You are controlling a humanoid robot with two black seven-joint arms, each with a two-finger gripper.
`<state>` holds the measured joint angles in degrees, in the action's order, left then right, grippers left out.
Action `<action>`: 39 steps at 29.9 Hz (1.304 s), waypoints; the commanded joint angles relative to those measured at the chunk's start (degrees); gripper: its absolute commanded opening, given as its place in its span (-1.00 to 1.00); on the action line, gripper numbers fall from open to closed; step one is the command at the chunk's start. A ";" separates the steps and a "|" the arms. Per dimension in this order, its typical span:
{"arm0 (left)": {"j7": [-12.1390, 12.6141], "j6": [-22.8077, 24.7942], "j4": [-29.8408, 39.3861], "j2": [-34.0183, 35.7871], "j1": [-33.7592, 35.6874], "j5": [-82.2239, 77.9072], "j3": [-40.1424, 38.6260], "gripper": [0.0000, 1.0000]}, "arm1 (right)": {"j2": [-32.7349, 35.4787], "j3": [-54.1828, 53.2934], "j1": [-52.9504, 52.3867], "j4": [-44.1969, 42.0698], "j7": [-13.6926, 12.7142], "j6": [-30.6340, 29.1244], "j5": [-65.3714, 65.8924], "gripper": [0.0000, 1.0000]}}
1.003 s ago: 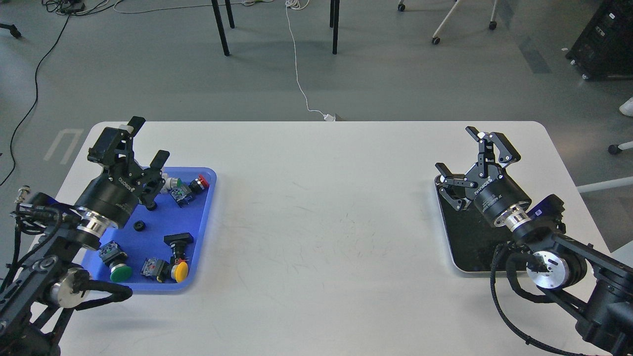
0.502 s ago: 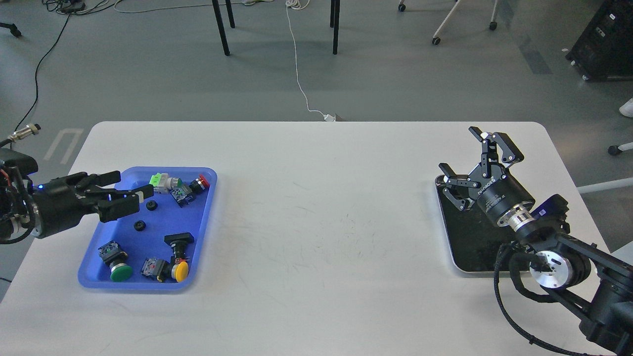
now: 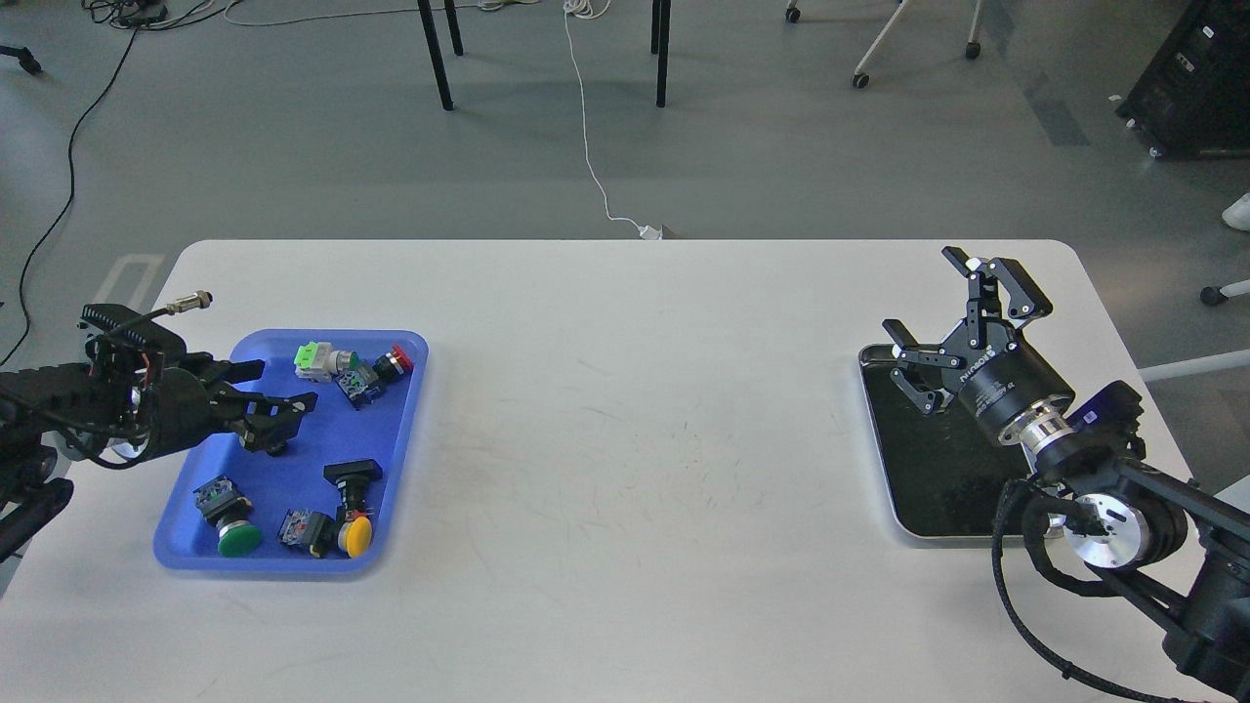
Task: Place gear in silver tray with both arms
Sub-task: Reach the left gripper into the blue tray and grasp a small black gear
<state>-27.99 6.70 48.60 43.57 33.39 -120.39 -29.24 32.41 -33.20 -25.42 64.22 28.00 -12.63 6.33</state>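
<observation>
Step in hand: judged to be the pick of a gear from the blue tray point(image 3: 405, 410) by the left pincer point(image 3: 278, 415); no gear has yet been placed in the silver tray point(image 3: 884, 459).
Left pincer state: fingers parted, tilted about halfway down and pointed toward 3 o'clock over the blue tray; nothing is seen held between them.
Right pincer state: the right pincer point(image 3: 952, 317) is held spread wide and empty above the far end of the silver tray.
Gear position: a small dark toothed part, taken to be the gear point(image 3: 276, 449), is seen just below the left fingertips, at about 6 o'clock from them; contact cannot be confirmed, the part being half hidden by the fingers.
Other contents: push-button switches point(image 3: 352, 366) are noted at 1 o'clock from the left pincer, and further ones point(image 3: 234, 532) at 6 o'clock along the near rim.
Silver tray position: on the right of the surface point(image 3: 635, 439), well apart from the blue tray, at 3 o'clock from it; its dark floor appears bare where it is visible.
Method advised: the fingers should be centred over the gear before closure; the neighbouring switches should not be nudged.
Risk noted: a small flat part may slip from a shallow grip.
</observation>
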 commanded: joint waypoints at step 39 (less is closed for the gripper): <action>-0.01 -1.34 -8.00 -5.07 0.89 -0.29 3.23 -0.65 | 0.11 -0.28 0.89 0.20 0.00 -0.02 0.00 0.98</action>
<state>-28.02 5.37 40.61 38.31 34.23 -120.63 -26.03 32.52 -33.40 -24.49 64.41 28.00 -12.66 6.33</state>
